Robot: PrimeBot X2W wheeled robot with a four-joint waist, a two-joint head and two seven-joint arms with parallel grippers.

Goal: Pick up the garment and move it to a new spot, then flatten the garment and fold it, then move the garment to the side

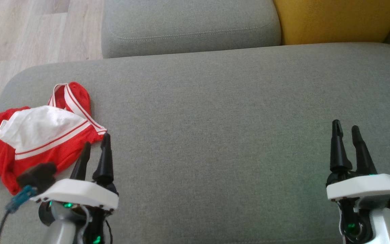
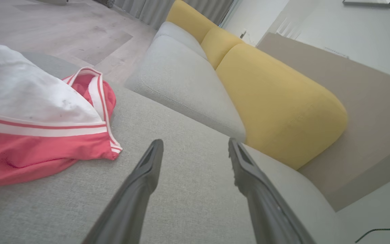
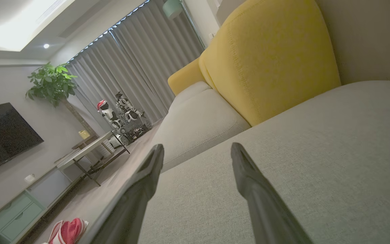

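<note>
A small white tag (image 1: 2, 125) on the garment (image 1: 46, 145) carries print too small to read. The garment is red cloth with a white lining and white-and-red striped trim, crumpled in a heap on the grey woven seat (image 1: 215, 118). It lies just left of the left gripper (image 1: 96, 139), its striped corner near the fingertips but apart from them. Those jaws stand parted, holding nothing. The right gripper (image 1: 345, 125), well apart from the garment, has its jaws parted and empty too. Beyond both sits a smooth, rounded yellow cushion (image 1: 333, 20).
</note>
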